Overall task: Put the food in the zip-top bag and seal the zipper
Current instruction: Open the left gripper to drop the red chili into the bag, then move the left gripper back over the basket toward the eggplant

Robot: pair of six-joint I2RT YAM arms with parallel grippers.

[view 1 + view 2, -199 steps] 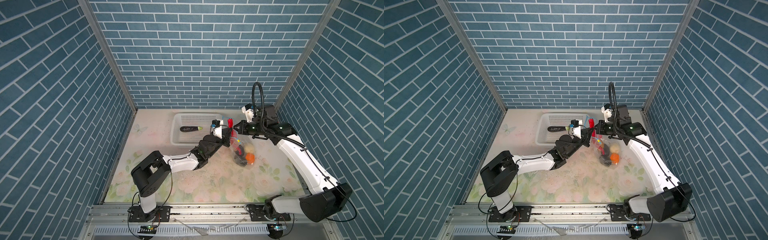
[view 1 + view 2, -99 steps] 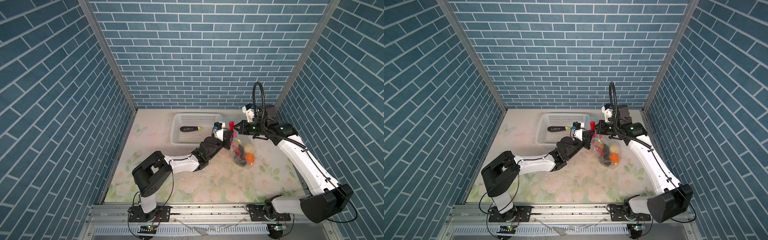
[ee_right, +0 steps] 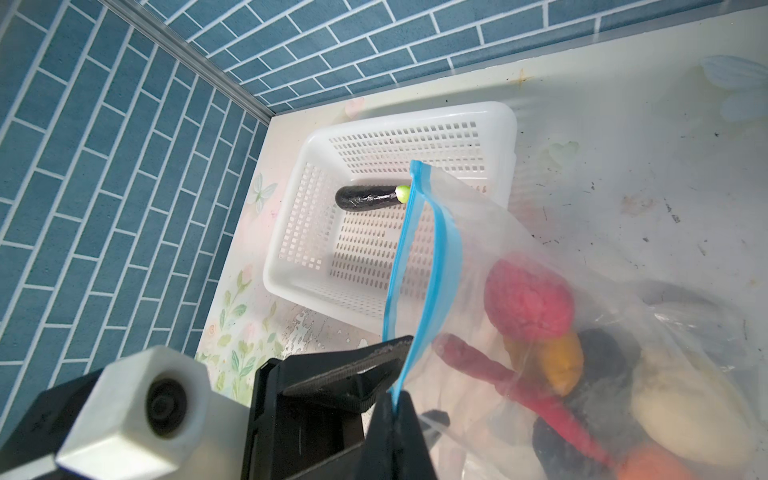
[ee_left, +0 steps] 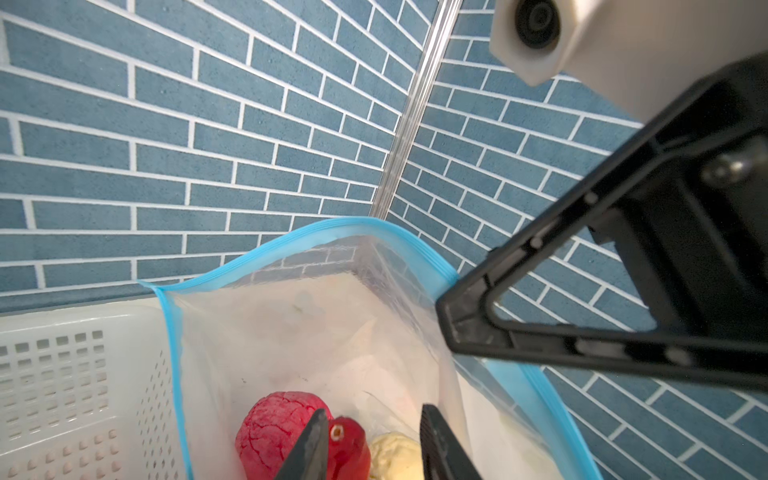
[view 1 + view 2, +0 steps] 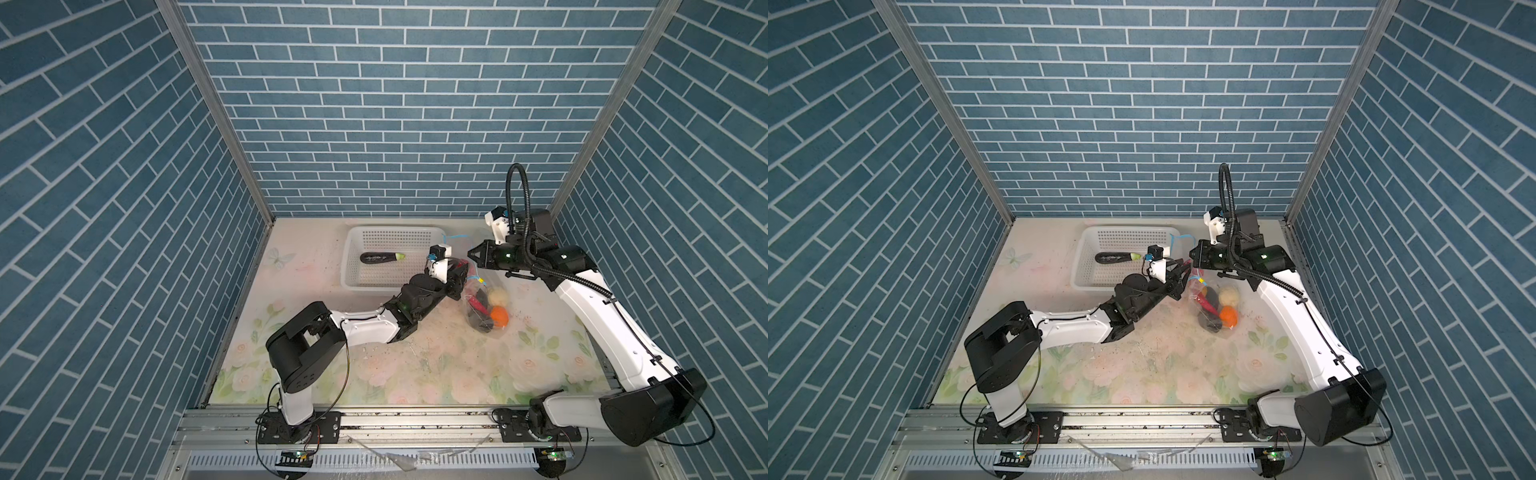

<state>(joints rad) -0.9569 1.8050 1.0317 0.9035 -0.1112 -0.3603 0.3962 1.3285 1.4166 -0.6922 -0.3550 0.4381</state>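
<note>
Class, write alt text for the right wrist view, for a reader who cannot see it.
The right gripper pinches the blue zipper of a clear bag whose mouth gapes. Inside lie pink, red, yellow-orange, black, cream and orange food pieces. Behind, a white basket holds one black piece with a green tip.

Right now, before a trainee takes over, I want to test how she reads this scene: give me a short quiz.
1. True or false: the white perforated plastic basket holds no food.
2. The right gripper is shut on: A the light-blue zipper strip of the clear crinkly zip-top bag; B the basket's rim; C an orange toy fruit.
3. What lies between the parted jaws of the left gripper?
Key: 1 false, a black, green-tipped toy aubergine lies in the basket; 2 A; 3 a thin red toy chilli.
</note>
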